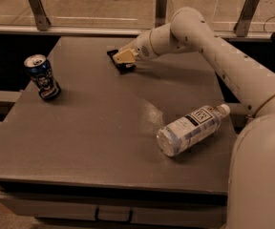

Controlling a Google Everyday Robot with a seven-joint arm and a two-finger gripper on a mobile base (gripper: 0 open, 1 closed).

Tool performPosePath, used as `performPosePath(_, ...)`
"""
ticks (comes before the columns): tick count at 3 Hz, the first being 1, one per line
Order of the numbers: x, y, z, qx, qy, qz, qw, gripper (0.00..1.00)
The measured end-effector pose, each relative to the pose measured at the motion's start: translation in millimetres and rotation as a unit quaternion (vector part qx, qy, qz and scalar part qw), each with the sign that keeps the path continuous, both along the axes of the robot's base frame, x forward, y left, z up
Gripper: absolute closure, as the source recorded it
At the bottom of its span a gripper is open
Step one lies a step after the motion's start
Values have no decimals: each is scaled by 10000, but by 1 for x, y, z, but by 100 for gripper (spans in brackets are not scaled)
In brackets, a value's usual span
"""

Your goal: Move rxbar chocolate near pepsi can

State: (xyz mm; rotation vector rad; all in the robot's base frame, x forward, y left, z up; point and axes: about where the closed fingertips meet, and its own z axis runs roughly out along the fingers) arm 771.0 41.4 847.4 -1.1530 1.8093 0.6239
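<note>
The gripper (123,60) is low over the far part of the table (104,142), its tan tip pressed down at or onto the rxbar chocolate (113,55). How far it is open cannot be told from this view, nor whether it has a real hold on the bar. Black wrapper shows on both sides of the tip, one corner behind it and another edge just in front, so the bar sits directly under the gripper and appears to lie flat on the surface.

Out from the gripper, the pepsi can (42,77) stands well apart, toward the left edge of the view and somewhat nearer the camera, close to the table's edge. On the gripper's other side and much nearer the camera lies a clear water bottle (191,129) on its side, beneath the long reach of the arm (214,51).

The likely risks come from the bar's flatness. A thin wrapper lying flush on the table gives little to pinch, so it could slip free on lifting or be pushed along instead of picked up. If carried, a placement too close could knock the can, which has little table left beyond it.
</note>
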Motion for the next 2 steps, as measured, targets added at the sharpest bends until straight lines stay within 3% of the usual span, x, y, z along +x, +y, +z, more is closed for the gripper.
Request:
performPosePath(1,-5,-1,0,-56,-30,44,10000,88)
performPosePath(2,-10,-2,11,-116,-166,112,9997,100)
